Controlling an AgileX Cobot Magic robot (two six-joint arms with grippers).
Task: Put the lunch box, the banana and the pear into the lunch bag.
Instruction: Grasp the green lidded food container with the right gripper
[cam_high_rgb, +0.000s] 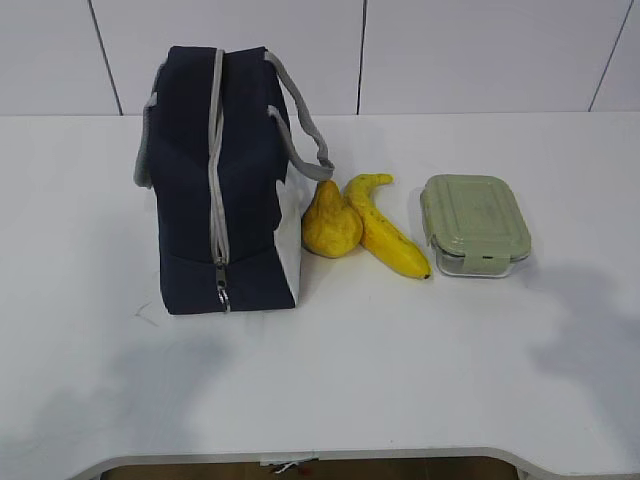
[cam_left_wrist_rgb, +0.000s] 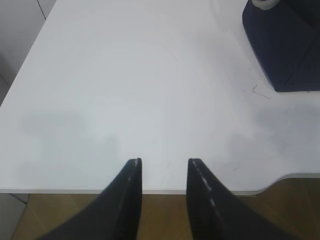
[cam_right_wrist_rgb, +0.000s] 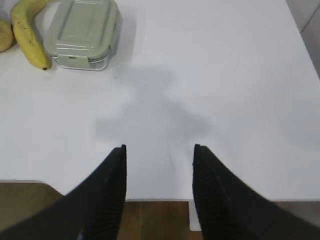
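While both pincers hang at the near edge of the desk (cam_high_rgb: 400, 380) with nothing between their fingers, the coming move turns on which of them the goods lie closer to. In the right wrist view the right pincer (cam_right_wrist_rgb: 160, 150) stands parted and empty at the bottom of the frame, and the lunch box (cam_right_wrist_rgb: 82, 32) sits up in the upper left, its long side running roughly left to right; just left of it lies the banana (cam_right_wrist_rgb: 27, 35), its long axis running away from the camera, tip end nearest. The pear (cam_right_wrist_rgb: 4, 36) barely shows at the left edge. In the left wrist view the left pincer (cam_left_wrist_rgb: 165, 162) is also parted and empty, and only a corner of the lunch bag (cam_left_wrist_rgb: 285, 45) shows in the upper right. In the exterior view the bag stands left of centre, zipper apparently closed along its top, the pear against its white side and the banana touching the pear. By my judgement the right arm is nearer the box, the left nearer the bag.
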